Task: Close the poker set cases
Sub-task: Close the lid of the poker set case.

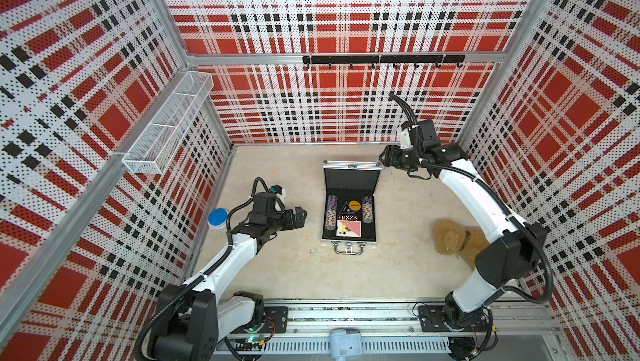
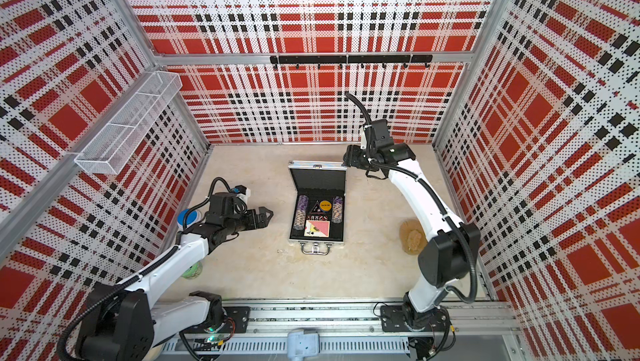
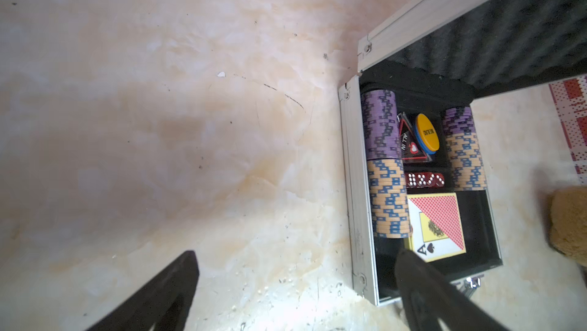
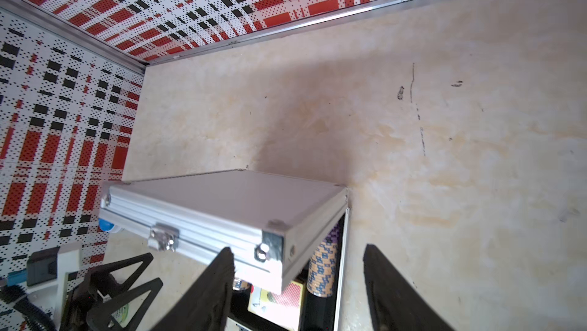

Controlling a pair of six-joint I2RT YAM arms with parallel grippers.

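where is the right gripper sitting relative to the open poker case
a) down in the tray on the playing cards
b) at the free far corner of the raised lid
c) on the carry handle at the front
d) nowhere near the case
b: in a top view the right gripper is at the top corner of the raised lid, and the right wrist view shows that corner between its open jaws.

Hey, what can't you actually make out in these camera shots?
Plush toy: partly behind the right arm in both top views; cut off by the left wrist view's edge.
Green object: mostly under the left arm in a top view; unidentifiable.
Blue-lidded container: half hidden by the left arm in a top view.
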